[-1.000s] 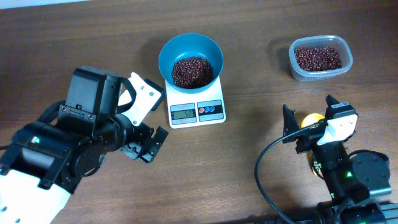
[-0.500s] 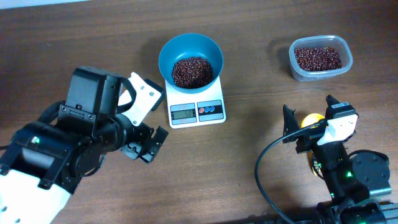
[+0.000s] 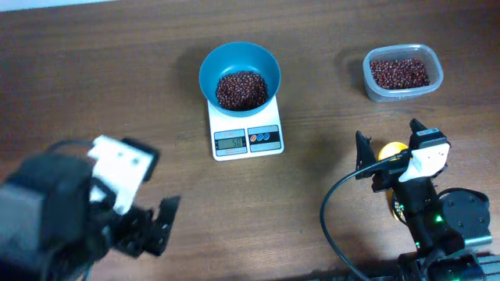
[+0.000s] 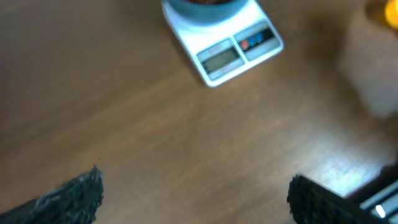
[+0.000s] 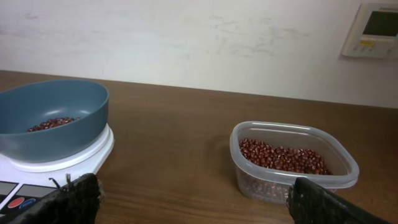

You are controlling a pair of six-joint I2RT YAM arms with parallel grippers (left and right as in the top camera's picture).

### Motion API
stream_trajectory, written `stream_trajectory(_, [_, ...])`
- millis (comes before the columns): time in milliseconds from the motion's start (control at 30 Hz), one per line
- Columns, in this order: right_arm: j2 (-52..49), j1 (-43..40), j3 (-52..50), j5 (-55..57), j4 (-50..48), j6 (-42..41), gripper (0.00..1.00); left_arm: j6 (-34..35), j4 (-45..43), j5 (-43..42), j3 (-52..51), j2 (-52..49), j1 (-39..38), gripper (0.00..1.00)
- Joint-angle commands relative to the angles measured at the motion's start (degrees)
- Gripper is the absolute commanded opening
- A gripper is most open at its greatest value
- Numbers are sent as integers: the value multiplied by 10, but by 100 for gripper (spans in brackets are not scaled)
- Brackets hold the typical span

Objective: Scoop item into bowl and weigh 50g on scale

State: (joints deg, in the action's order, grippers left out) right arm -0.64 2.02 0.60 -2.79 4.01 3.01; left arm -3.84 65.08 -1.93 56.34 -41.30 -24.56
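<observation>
**Beans in the bowl, both arms standing off.** Your left pincer (image 3: pixel 150 226) hangs over the brown wooden desk (image 3: pixel 94 70), fingers spread wide, with nothing between or touching them. The overhead view blurs that arm.

The round teal-blue plastic bowl (image 3: pixel 211 66) sits on the far half of the small white rectangular kitchen scale (image 3: pixel 226 123). It lies ahead of the left pincer and to its right, well apart from it. The scale's long axis runs away from you, with the display and buttons at the near end.

A heap of small dark red-brown beans (image 3: pixel 241 88) lies in the bowl. The display's figures are too small to read for certain.

Your right pincer (image 5: pixel 193 193) is likewise spread and grips nothing. The bowl is ahead to its left, and the clear rounded-rectangular plastic tub (image 5: pixel 292 126) of more beans is ahead to its right. A yellow object (image 3: pixel 393 148) shows beneath this pincer from overhead, and you cannot tell whether they touch.

Neither arm is plainly nearer the bowl. For any topping-up, the right arm looks better placed, being closer to the tub.
</observation>
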Motion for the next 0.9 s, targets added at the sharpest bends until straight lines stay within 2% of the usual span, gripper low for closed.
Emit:
stream_trajectory(0, [4,-2,-3,5,3,-5,99,165,43,94,-2,99,2,99])
stream_trajectory(100, [4,-2,-3,5,3,-5,99,165,44,118,-2,150,2,98])
stream_trajectory(133, [4,-2,-3,5,3,-5,99,164,41,157,-2,166,2,99])
stream_trajectory(267, [4,-2,-3,5,3,-5,99,165,-30,182,-11,209,2,99])
stream_trajectory(333, [4,-2,-3,5,3,-5,99,164,-90,180,-54,209,2,98])
stream_trajectory(400, [4,-2,-3,5,3,-5,99,164,-209,177,-162,209,2,98])
stream_trajectory(467, [4,-2,-3,5,3,-5,99,164,-271,172,-225,209,2,98])
stream_trajectory(567, [4,-2,-3,5,3,-5,99,163,-412,175,-349,209,2,99])
stream_trajectory(800, [4,-2,-3,5,3,-5,99,157,-589,204,-530,259,2,98])
stream_trajectory(867, [4,-2,-3,5,3,-5,99,118,-619,200,-558,283,2,98])
